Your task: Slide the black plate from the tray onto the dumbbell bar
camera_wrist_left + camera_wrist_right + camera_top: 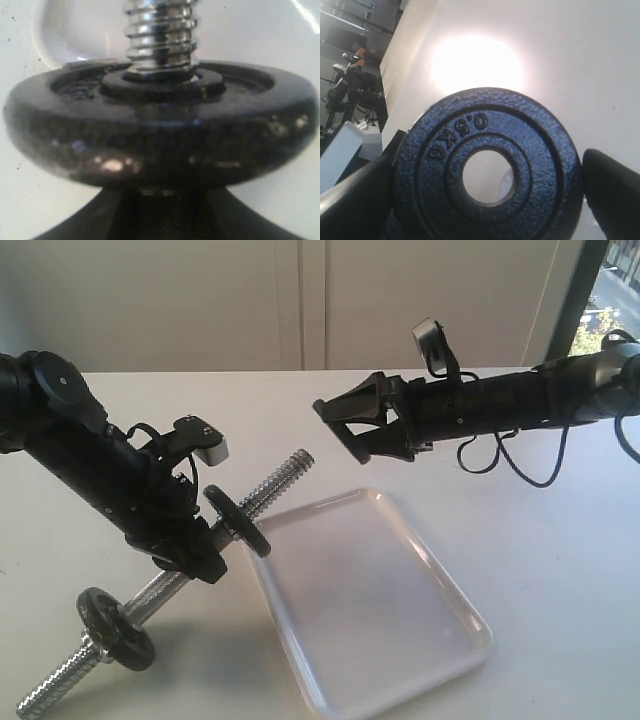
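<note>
- White wall panels [200,300] are standing behind the far edge of a white bench [560,570]. A window [612,290] is showing past the far right corner.
- The tray [380,610] is lying flat on the bench by the near edge, about in the middle, turned a bit slantwise.
- The left gripper [195,552] is squeezing the smooth middle of the bar [278,483], over the left half of the bench.
- The bar is tilting. Its high screw end is pointing toward the middle of the bench, and its low end is pointing down at the near left corner. I cannot tell if the low end is touching the bench.
- Two dark discs are sitting on the bar, one on each side of the left gripper. The upper disc [238,521] is just beside the gripper and near the tray's left corner. The lower disc [115,628] is sitting a little apart from it.
- In the left wrist view the upper disc is filling the picture, and the shiny screw end is sticking out of its hole.
- The right gripper [338,430] is hanging in the air over the middle of the bench, toward the far edge.
- Its fingers [615,195] are pinching the plate [540,165] by the rim, one on each side.
- The plate is up in the air, off the tray, near the bar's high end but not touching it.
- The plate's flat face is showing "0.5KG", and light is shining through its hole.
</note>
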